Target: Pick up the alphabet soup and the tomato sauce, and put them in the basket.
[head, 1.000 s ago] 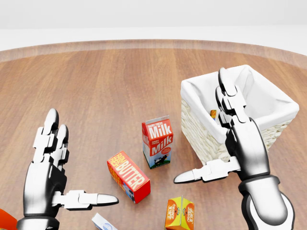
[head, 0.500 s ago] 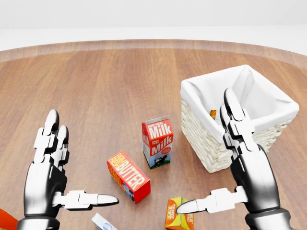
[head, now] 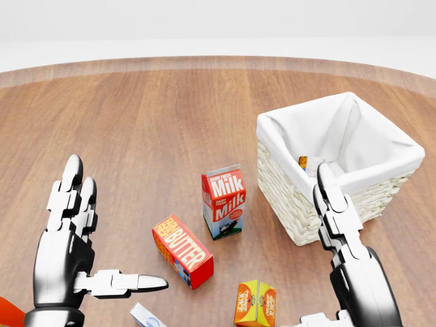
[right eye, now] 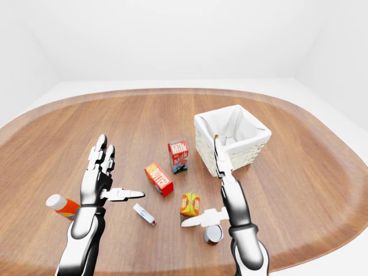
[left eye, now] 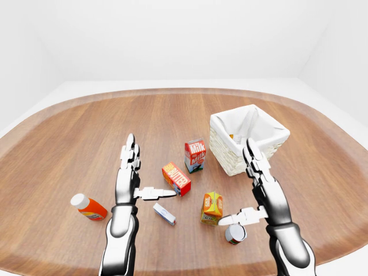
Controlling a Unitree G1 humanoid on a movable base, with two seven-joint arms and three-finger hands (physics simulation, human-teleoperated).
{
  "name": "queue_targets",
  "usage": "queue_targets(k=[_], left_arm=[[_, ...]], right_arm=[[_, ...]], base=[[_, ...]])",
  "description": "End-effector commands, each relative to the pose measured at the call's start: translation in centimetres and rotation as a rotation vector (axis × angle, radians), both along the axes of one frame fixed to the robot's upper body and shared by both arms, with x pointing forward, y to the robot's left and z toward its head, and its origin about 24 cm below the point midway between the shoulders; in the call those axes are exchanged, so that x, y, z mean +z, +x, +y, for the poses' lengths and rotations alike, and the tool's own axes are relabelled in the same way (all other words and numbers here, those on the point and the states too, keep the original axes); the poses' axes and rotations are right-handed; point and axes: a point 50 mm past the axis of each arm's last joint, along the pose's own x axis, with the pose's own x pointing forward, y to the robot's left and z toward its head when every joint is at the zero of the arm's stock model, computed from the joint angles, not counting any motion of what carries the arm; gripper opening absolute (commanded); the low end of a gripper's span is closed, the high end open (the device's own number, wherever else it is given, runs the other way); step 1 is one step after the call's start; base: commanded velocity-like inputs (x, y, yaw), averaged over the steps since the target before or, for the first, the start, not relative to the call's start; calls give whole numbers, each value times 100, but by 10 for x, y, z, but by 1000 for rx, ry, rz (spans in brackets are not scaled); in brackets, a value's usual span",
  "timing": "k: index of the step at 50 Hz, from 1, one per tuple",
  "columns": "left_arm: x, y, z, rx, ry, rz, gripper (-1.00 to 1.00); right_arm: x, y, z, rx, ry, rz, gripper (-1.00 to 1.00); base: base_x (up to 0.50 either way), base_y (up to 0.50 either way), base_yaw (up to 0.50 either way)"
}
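A small can [left eye: 234, 233] with a grey lid and dark red side sits on the wooden table near the bottom of the left-eye view, just under my right thumb. I cannot read its label. A second can-like thing [head: 303, 162] with an orange label shows low inside the white-lined wicker basket [head: 293, 194], mostly hidden by the lining. My right hand [left eye: 253, 190] is open and empty, fingers pointing up in front of the basket's near wall. Open and empty too, my left hand [left eye: 138, 172] hovers left of the butter box.
Standing or lying between the hands are a milk carton [head: 223, 201], a red butter box [head: 182, 250], an orange juice carton [head: 255, 304] and a small white-blue box [left eye: 164, 214]. A ketchup bottle [left eye: 89, 207] lies left of my left arm.
My right hand has dropped from over the basket's rim toward the bottom of the head view, staying open. The left hand has not moved.
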Motion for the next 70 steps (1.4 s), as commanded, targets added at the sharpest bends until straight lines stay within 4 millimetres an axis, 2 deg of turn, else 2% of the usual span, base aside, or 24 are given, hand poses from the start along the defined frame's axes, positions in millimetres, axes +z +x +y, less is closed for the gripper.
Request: queue_targets(k=[1, 14, 26, 32, 44, 45, 46, 47, 49, 70], left_arm=[[3, -1, 0, 0, -3, -14, 100], [1, -1, 1, -2, -2, -5, 100], [5, -2, 0, -3, -1, -22, 100], [1, -1, 0, -3, -1, -4, 100], [1, -1, 0, -3, -1, -4, 100], [1, -1, 0, -3, -1, -3, 100], [1, -1, 0, -3, -1, -3, 100], [1, -1, 0, -3, -1, -4, 100], [1, -1, 0, -3, -1, -4, 100], [3, -2, 0, 1, -1, -13, 100]], right_arm=[[-10, -16, 0, -16, -26, 70, 100], [-28, -32, -2, -39, -22, 179, 100], [-35, -40, -6, -55, -20, 226, 100], [-38, -45, -8, -62, -18, 254, 100], [-47, -51, -10, -76, -14, 303, 100], [-61, -53, -12, -92, -12, 364, 100], [-62, -53, -12, -93, -12, 369, 100], [-53, -53, -12, -91, -15, 332, 100], [-52, -54, -13, -95, -18, 332, 100], [-79, -62, -21, -130, 1, 456, 100]], base=[[0, 0, 0], [0, 0, 0], [0, 0, 0], [0, 0, 0], [0, 0, 0], [0, 0, 0], [0, 0, 0], [0, 0, 0], [0, 0, 0], [0, 0, 0]])
